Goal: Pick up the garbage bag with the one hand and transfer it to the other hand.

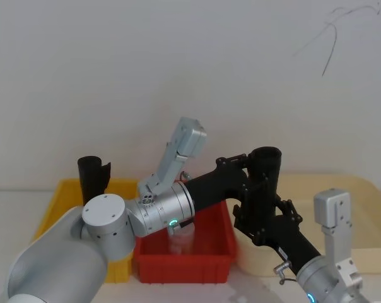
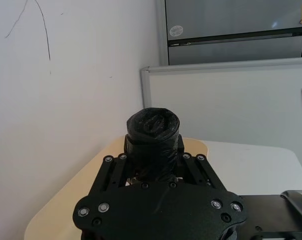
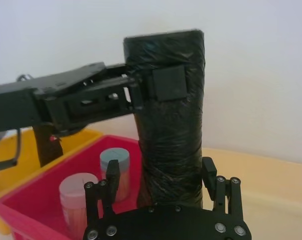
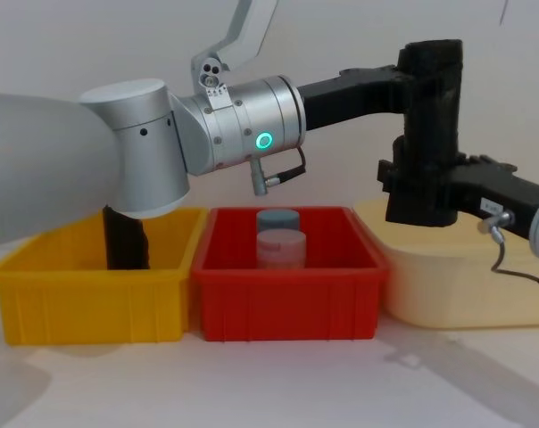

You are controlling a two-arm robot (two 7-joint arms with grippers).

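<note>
Gripping the garbage bag [image 4: 430, 116] near its top, the left hand [image 4: 418, 89] is clenched on the roll and holds it upright in the air, up and to the right of the red bin [image 4: 287, 303]. That high grasp leaves the roll's lower half bare, probably to give the partner room. The right hand [image 3: 161, 175] sits at that lower half, its 2 fingers [image 3: 112, 176] straddling the roll. A gap shows beside 1 finger, so it looks released, not yet squeezing. I judge the transfer about midway. A 2nd roll [image 4: 122, 241] stands in the yellow bin [image 4: 82, 308], left of the red bin, away from the exchange.
</note>
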